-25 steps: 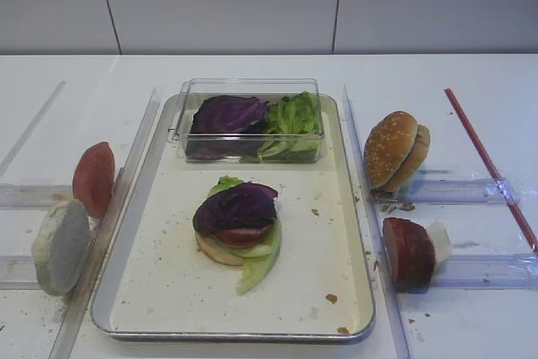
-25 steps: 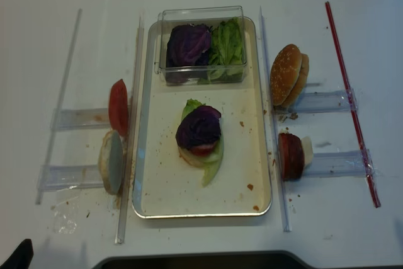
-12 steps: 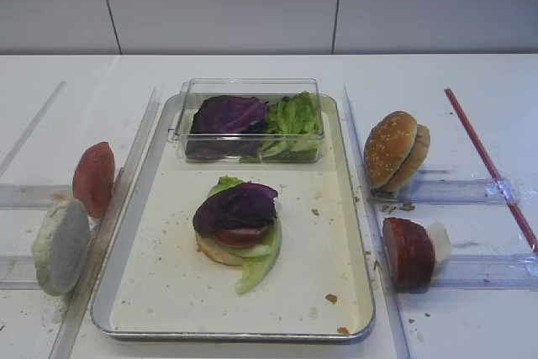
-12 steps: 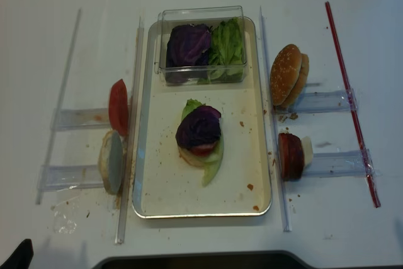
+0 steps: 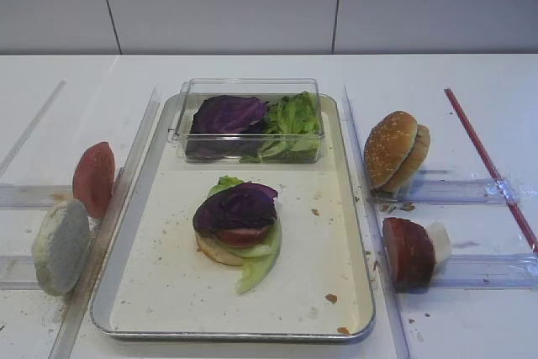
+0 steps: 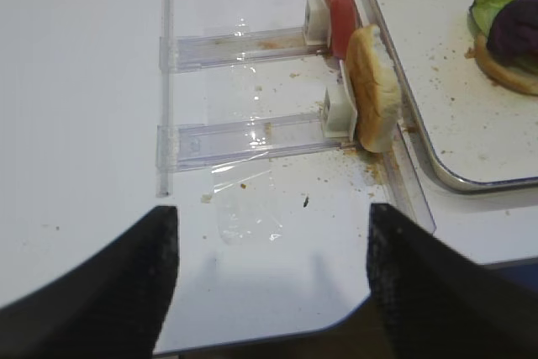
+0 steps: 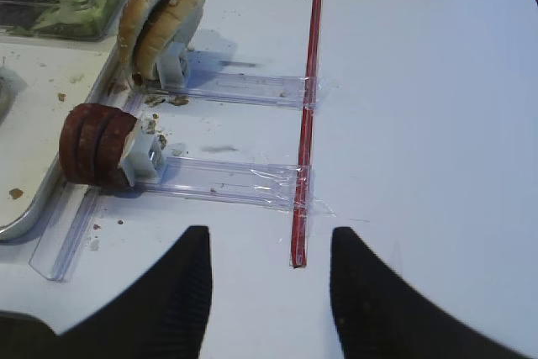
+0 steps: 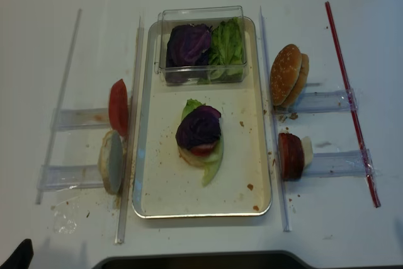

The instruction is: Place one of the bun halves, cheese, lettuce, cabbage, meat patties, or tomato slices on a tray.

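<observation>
The silver tray lies in the middle. On it sits a stack: a bun half at the bottom, lettuce, a red slice, and a purple cabbage leaf on top. Sesame bun halves and meat patties stand on edge right of the tray. A tomato slice and a pale bun half stand on its left. My right gripper hovers open over bare table near the patties. My left gripper is open above the table's front edge, short of the bun half.
A clear plastic box at the tray's far end holds purple cabbage and green lettuce. Clear plastic rails flank the tray on both sides. A red strip runs along the right. Crumbs dot the tray floor.
</observation>
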You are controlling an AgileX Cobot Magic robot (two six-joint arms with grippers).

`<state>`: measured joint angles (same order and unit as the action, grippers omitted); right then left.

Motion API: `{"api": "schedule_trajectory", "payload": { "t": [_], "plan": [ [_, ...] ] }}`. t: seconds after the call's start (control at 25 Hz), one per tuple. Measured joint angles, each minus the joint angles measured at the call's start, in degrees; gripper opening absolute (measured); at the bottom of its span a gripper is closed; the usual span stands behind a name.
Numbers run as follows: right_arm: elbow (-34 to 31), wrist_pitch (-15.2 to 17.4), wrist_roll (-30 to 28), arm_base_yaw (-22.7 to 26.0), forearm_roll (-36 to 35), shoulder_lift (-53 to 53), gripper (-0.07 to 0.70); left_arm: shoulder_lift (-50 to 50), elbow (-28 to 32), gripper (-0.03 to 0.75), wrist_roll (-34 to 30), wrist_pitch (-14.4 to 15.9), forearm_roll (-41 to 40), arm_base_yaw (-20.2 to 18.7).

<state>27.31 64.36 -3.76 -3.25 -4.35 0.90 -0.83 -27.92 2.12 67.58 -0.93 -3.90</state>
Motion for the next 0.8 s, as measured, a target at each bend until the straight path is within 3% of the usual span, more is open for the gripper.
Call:
{"api": "schedule_trajectory", "payload": {
  "t": [0.8],
  "plan": [
    [0.0, 0.0, 0.0, 0.0, 0.0, 0.0, 0.343, 0.0, 0.0, 0.439, 0.0, 0.0, 0.0, 0.0]
  ]
}}
